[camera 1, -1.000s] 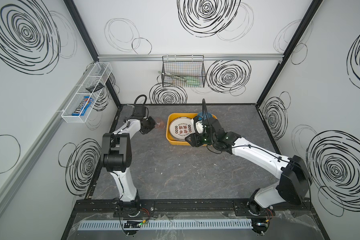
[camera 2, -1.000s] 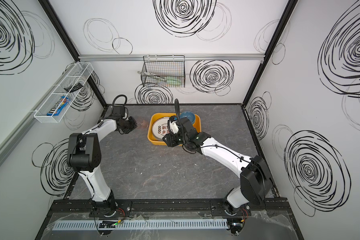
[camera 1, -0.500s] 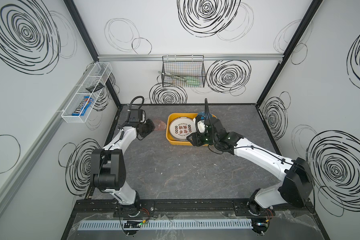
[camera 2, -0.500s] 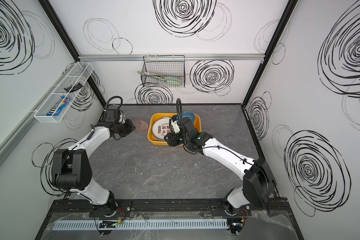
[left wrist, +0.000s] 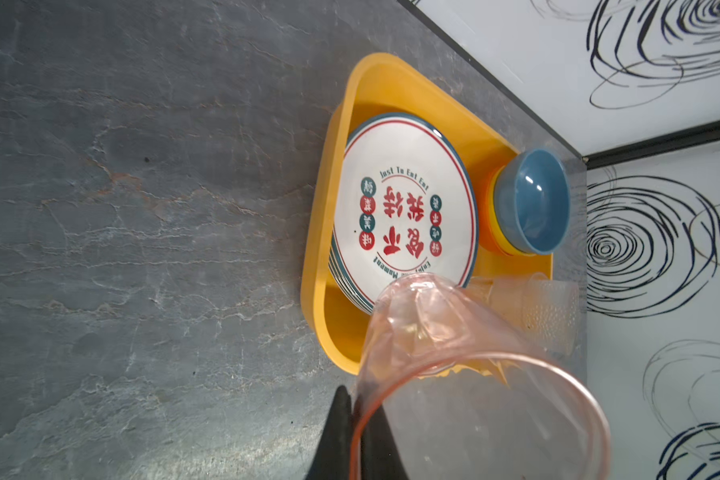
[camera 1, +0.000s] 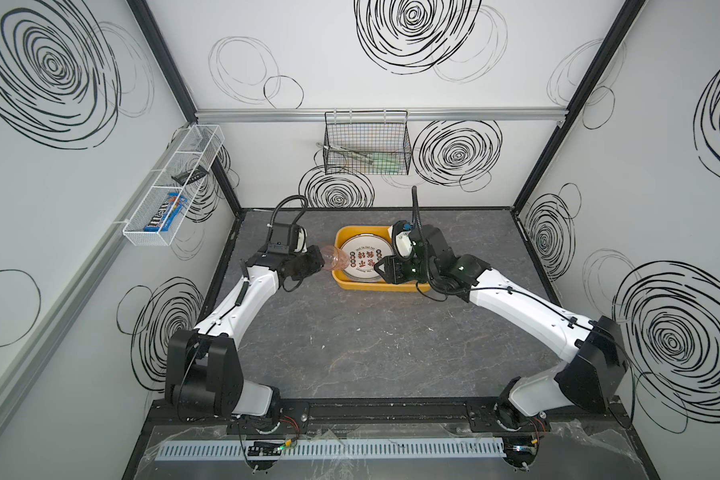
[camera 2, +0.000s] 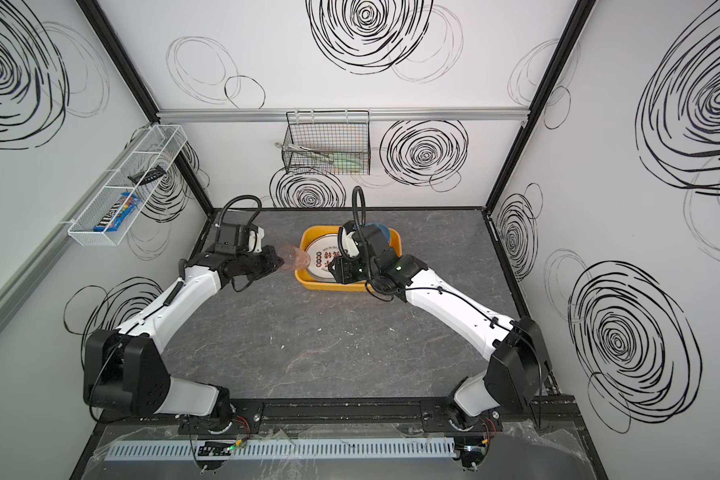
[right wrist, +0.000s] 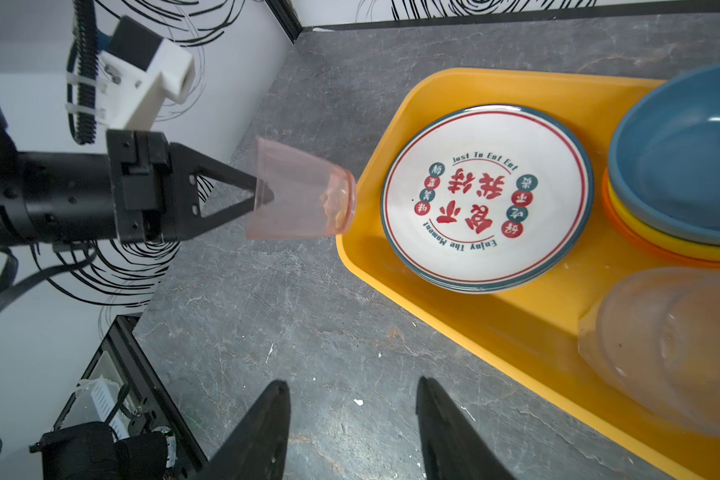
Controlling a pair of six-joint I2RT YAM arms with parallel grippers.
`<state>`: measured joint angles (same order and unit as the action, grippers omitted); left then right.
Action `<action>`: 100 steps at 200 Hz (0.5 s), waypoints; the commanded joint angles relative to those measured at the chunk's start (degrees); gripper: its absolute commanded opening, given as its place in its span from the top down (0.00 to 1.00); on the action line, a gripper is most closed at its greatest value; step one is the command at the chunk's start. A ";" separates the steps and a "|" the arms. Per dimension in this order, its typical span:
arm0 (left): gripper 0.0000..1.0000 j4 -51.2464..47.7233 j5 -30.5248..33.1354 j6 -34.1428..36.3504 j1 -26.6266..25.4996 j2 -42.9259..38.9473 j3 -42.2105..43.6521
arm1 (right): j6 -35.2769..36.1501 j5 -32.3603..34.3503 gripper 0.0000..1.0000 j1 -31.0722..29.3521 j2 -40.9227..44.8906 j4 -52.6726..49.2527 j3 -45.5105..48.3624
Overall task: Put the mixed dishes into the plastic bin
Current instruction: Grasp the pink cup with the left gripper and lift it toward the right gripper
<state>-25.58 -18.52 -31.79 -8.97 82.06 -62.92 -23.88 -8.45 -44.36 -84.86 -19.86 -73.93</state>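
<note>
My left gripper is shut on the rim of a pinkish cup, holding it on its side in the air, its base close to the left edge of the plastic bin. The left wrist view shows that cup pinched between the black fingertips. In the bin lie a stack of white plates with red characters, stacked bowls with the blue one on top, and clear cups on their sides. My right gripper hangs open and empty over the table by the bin's front.
A black wire basket hangs on the back wall. On the left wall is a white mesh rack. The bin sits at the back middle of the grey table, with both arms reaching in from the front.
My left arm has carried the pinkish cup to the right, toward the bin's left edge. The right gripper has hardly moved.
</note>
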 commanded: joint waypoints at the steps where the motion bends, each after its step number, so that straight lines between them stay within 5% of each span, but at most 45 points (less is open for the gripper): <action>1: 0.94 -1.54 1.78 2.17 -2.49 -2.62 0.94 | -1.30 -0.54 0.46 -0.17 -0.83 -2.54 -2.58; 100: 0.93 -0.97 3.64 -0.46 -13.00 -3.77 1.57 | -2.14 -0.72 0.46 -3.43 -6.38 -5.19 -8.19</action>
<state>-27.99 -15.94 -31.53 -20.16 78.94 -61.45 -25.47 -9.39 -47.05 -89.52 -23.07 -79.79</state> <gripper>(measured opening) 0.073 0.536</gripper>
